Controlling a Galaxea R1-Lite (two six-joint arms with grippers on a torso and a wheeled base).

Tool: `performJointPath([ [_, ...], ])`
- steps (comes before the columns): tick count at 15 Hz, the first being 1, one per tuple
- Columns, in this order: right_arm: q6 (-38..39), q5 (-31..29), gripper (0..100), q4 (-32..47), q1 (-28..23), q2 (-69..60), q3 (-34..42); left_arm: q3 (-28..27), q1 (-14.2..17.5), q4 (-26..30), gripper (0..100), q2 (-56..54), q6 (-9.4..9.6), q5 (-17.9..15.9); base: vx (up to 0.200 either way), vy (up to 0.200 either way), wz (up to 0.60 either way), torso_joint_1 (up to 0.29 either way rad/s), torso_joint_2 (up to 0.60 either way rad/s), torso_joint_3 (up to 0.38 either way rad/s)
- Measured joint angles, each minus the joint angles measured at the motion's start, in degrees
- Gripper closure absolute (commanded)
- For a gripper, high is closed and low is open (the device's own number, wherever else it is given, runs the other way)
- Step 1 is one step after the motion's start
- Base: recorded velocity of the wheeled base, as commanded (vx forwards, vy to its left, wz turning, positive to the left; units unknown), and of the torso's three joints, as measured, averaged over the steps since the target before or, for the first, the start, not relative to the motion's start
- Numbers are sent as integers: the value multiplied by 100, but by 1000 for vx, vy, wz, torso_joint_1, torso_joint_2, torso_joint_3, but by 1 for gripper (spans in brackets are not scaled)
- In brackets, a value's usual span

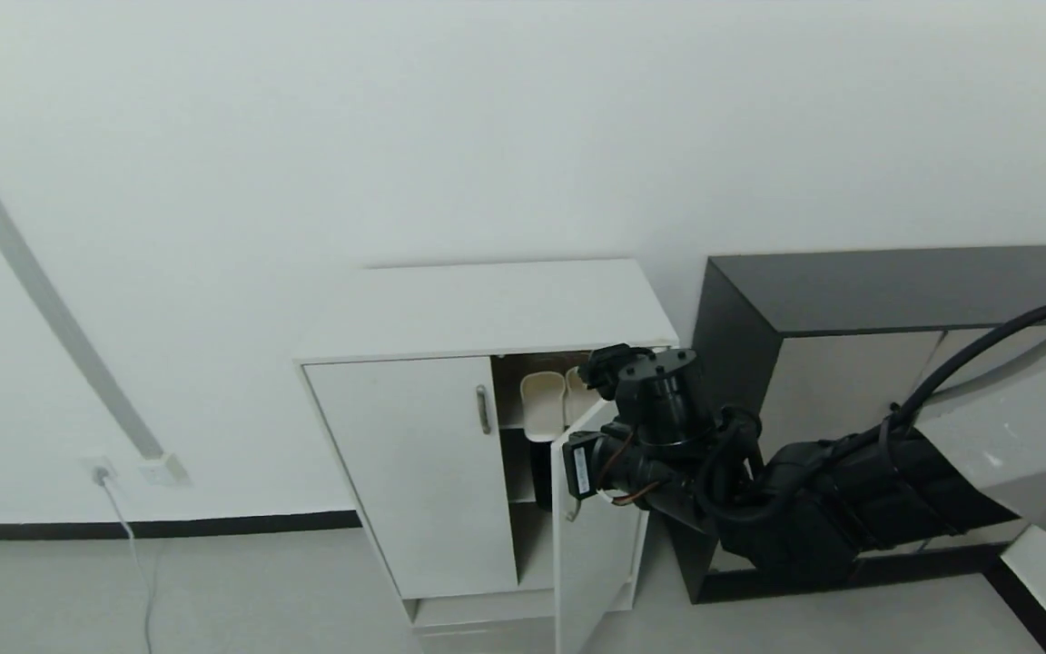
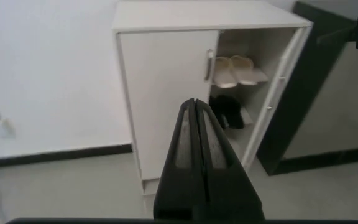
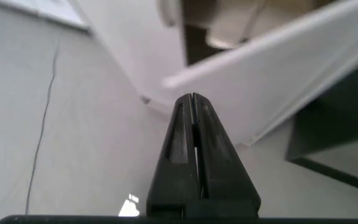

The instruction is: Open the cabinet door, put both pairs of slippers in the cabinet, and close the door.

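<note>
Inside the white cabinet (image 1: 487,309), a beige pair of slippers (image 2: 235,70) sits on the upper shelf (image 2: 263,78), and the dark shape (image 2: 227,113) one level below is probably the second pair. You have only the right door (image 1: 587,545) left to shut; it stands half open. The right gripper (image 3: 194,102), near that door's top edge, and the left gripper (image 2: 194,106), held back from the cabinet, both have their jaws pressed together and empty. You cannot tell whether the right one touches the door.

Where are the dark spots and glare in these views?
Head view: the cabinet interior is shadowed, yet the pale slippers stand out; the front of the dark cabinet is glossy. Left wrist view: the black slippers merge into shelf shadow. Right wrist view: a bright glint on the floor.
</note>
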Motion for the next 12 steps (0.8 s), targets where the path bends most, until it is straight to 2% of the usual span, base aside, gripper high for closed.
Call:
performJointPath([
  [9,-199,-51,100,-449,-146,-91,350,0,2,-2,100,0,2,-2,0,0,0,0,0,0],
  [12,-191,-49,100,-419,-199,-378,741,0,2,-2,100,0,0,-2,0,0,0,0,0,0],
])
